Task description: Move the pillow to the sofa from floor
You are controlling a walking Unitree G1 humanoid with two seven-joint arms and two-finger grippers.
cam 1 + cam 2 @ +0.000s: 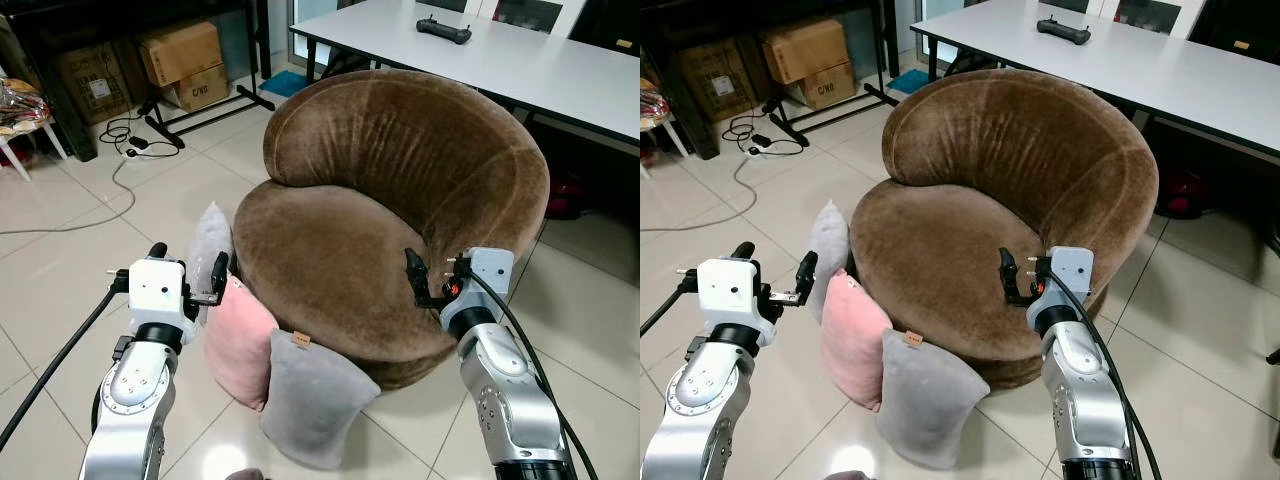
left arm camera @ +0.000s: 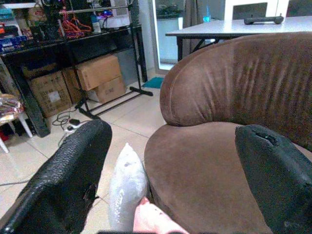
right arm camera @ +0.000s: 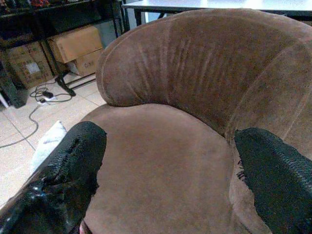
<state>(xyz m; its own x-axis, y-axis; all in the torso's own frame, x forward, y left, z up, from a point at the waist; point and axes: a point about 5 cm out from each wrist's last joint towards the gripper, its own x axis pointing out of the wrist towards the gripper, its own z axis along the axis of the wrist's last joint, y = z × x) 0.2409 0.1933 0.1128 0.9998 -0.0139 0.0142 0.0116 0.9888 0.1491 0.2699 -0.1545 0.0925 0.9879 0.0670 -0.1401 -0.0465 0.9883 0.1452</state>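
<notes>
Pale floor tiles (image 1: 60, 300) spread around the round brown velvet sofa (image 1: 340, 250), with a long white table (image 1: 520, 60) behind it and cardboard boxes (image 1: 185, 62) under a dark rack. From the head views, three cushions leaned against the sofa's front-left base: a light grey pillow (image 1: 208, 250) farthest back, a pink square pillow (image 1: 240, 340) in the middle, and a darker grey pillow (image 1: 312, 400) nearest me. All three stood on edge, long axis roughly upright. My left gripper (image 1: 190, 275) hovered just above and beside the pink pillow, fingers spread and empty. My right gripper (image 1: 432, 280) hung over the sofa's front-right rim, also spread and empty, well apart from the pillows.

Along my left wrist, the light grey pillow (image 2: 127, 185) and a pink corner (image 2: 156, 219) lay below and between my wide-set fingers (image 2: 68, 180).

Along my right wrist, parted fingers (image 3: 68, 165) framed the bare seat.

I judged the left arm much the nearer.
</notes>
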